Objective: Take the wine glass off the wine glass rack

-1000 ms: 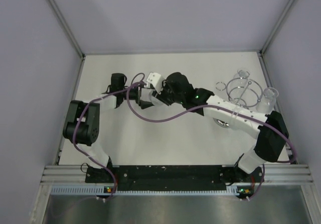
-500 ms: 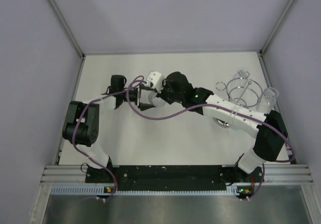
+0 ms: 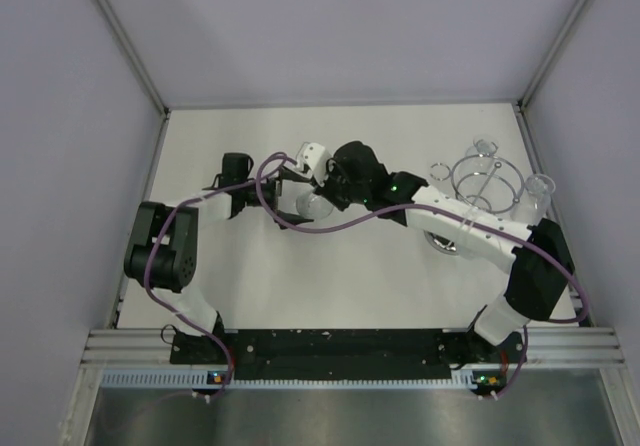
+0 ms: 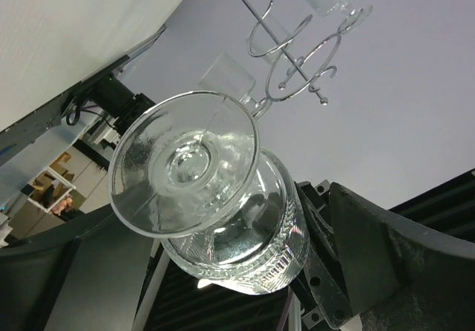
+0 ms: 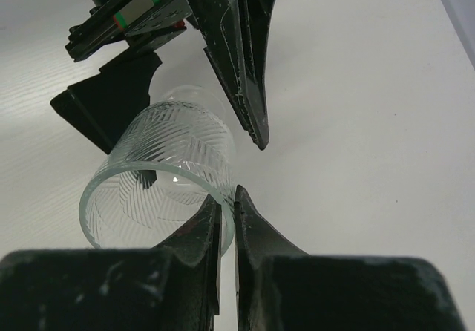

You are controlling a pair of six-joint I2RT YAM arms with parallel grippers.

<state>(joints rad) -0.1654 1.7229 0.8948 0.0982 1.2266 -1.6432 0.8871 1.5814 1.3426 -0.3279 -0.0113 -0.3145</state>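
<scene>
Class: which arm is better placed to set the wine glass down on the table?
Right. The right pincer pinches the wine glass by its rim; the left pincer stands open, fingers spread either side of the glass.

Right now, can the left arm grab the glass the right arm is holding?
Probably yes. The glass lies between the left gripper's open fingers, with nothing in between. The right gripper only pinches its rim.

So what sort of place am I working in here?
Probably a lab test cell, not a home: a bare white table, blank walls on aluminium posts, and only a rack with glasses as props.
</scene>
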